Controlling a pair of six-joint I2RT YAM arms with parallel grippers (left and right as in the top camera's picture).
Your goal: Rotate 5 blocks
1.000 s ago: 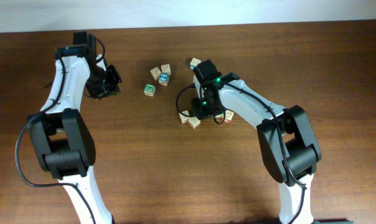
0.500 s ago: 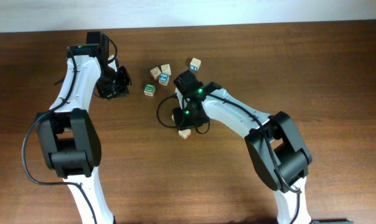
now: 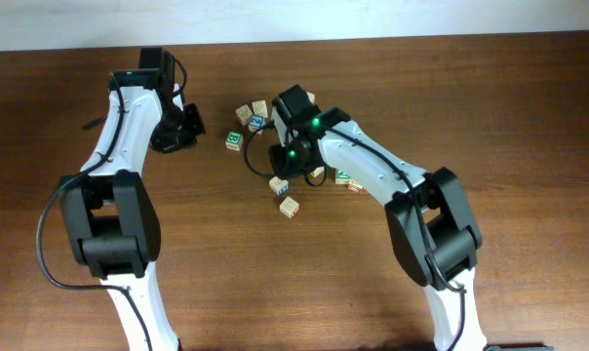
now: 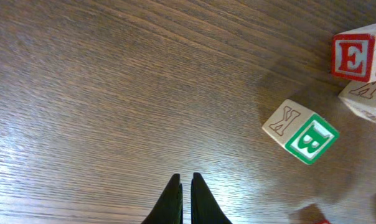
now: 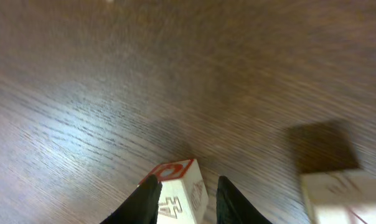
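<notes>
My right gripper (image 3: 281, 175) (image 5: 188, 180) is part open near a pale block (image 5: 175, 171) (image 3: 279, 185) with a red ring on its top face. A cream block (image 3: 290, 206) lies just in front of it. More blocks sit to its right: a pale one (image 3: 317, 174), a green-marked one (image 3: 343, 178) and a red-marked one (image 3: 356, 185). In the right wrist view another pale block (image 5: 343, 193) lies at the lower right. My left gripper (image 3: 192, 130) (image 4: 185, 182) is shut and empty, left of the far group.
A green-faced "B" cube (image 4: 300, 130) (image 3: 234, 141) lies ahead and right of my left fingers. Beyond it are a red "E" cube (image 4: 353, 57) and a cream cube (image 4: 365, 99). A blue-lettered cube (image 3: 255, 123) sits in the far group.
My right gripper swung left over the near blocks, then drew back toward the far side empty. The left gripper moved right toward the green "B" cube and stays shut.
</notes>
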